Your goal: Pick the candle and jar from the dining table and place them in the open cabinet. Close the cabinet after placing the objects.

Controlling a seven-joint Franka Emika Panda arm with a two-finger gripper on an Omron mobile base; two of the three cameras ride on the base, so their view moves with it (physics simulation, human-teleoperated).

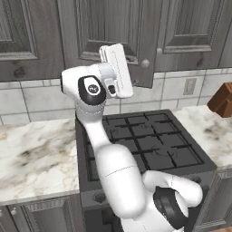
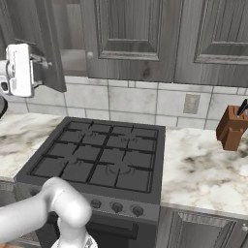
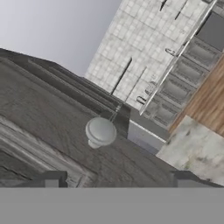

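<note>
my gripper (image 3: 114, 180), fingers spread wide and holding nothing, faces the round knob (image 3: 100, 132) on the open cabinet door (image 3: 48, 131), lined up for shutting it.

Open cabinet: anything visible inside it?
In the right base view the cabinet is ajar behind its swung-out door; a bare strip of grey shelf shows. No candle or jar is visible there, but the door and gripper cover the rest.

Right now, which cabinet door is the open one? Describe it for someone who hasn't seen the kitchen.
Start at the stove. Look up-left to the dark grey wall cabinet. The open door swings outward beside the tool, small round knob at its corner; neighbouring doors sit flush.
</note>
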